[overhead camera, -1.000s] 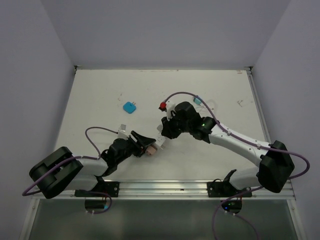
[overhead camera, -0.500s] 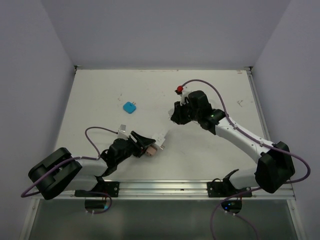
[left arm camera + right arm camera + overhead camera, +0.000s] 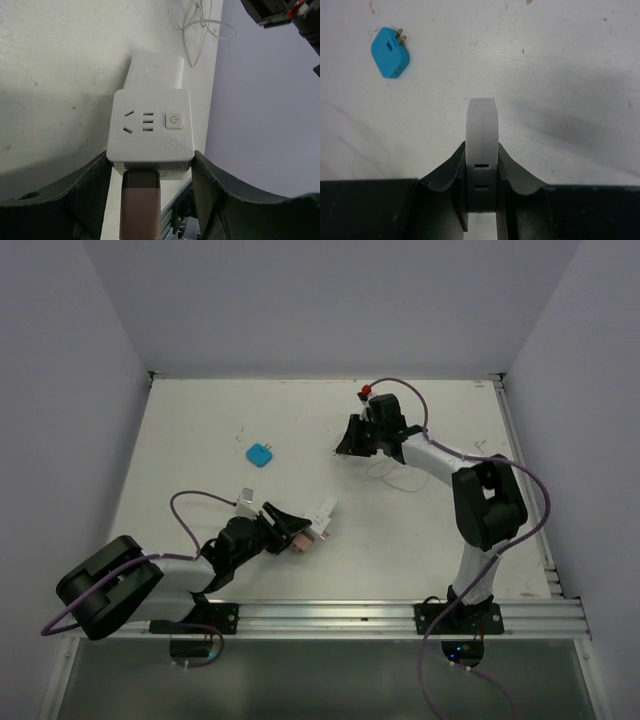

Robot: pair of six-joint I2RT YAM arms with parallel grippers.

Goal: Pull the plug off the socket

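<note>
Near, at 6 o'clock on the table (image 3: pixel 200 420): grips the socket (image 3: pixel 150 125) in the left jaws, pinching the cube's lower corners from both sides, slotted face turned up toward the wrist camera. Has not budged there over the last second. Lies low with the left arm (image 3: pixel 180 575), stretched out from 8 o'clock along the near edge and pointing toward 3 o'clock. Still carries two fittings on the socket: a brownish plug (image 3: pixel 141 200) on the side nearest the wrist, and a small white block (image 3: pixel 154 72) on the opposite side, at 12 o'clock of the cube in the wrist view.

Farther out, the change. Worked right at the socket with the right jaws a second ago; has now swung them away to about 1 o'clock, well apart from the cube. Clamps them tight on a slim white plug (image 3: pixel 481 150), seen edge-on with two dark slots, above the table. Reads as the pull made and that plug freed, with probably only setting it down left. Cannot settle the status of the block left on the socket. Folds the right arm (image 3: pixel 440 460) sharply: elbow high near 3 o'clock, forearm reaching toward 12 o'clock, wrist turned toward 9 o'clock.

Beyond, at 10 o'clock: a blue plug (image 3: pixel 260 454) loose on the table, touched by nothing.
</note>
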